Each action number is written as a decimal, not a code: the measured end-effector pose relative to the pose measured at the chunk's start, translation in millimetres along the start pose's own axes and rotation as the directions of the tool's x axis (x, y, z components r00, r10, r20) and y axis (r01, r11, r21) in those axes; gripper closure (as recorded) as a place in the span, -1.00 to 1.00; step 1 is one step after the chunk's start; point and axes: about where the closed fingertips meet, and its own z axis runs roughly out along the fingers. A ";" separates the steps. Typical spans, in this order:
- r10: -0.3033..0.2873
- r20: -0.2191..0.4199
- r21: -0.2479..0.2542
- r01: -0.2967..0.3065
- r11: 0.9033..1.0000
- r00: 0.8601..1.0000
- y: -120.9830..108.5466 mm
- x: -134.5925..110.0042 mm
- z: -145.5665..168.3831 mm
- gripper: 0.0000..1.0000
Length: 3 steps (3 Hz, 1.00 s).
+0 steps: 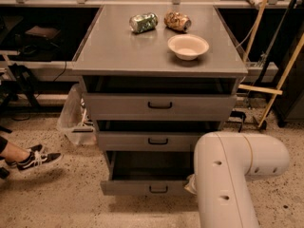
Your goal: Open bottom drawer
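The bottom drawer (142, 188) is the lowest of three grey drawers in the cabinet. It stands pulled out, its plain grey inside showing, with a small black bar handle (158, 189) on its low front. My arm's thick white link (228, 179) fills the lower right. My gripper (190, 184) is almost wholly hidden behind that link. Only a pale bit of it shows, at the right end of the bottom drawer's front.
On the cabinet top (114, 46) lie a green can (143, 23), a brown crumpled can (177, 21) and a white bowl (188, 46). The top drawer (159, 106) and middle drawer (152, 140) are slightly ajar. A person's sneaker (35, 159) rests on the floor at left, and wooden poles (280, 84) lean at right.
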 end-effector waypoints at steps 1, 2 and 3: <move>0.000 0.000 0.000 0.000 1.000 1.000 1.0 -2.7 -3.1 1.00; -0.008 -0.010 -0.008 0.008 1.000 1.000 8.1 0.4 -2.7 1.00; -0.002 -0.006 0.001 0.002 1.000 1.000 13.6 3.8 -4.5 1.00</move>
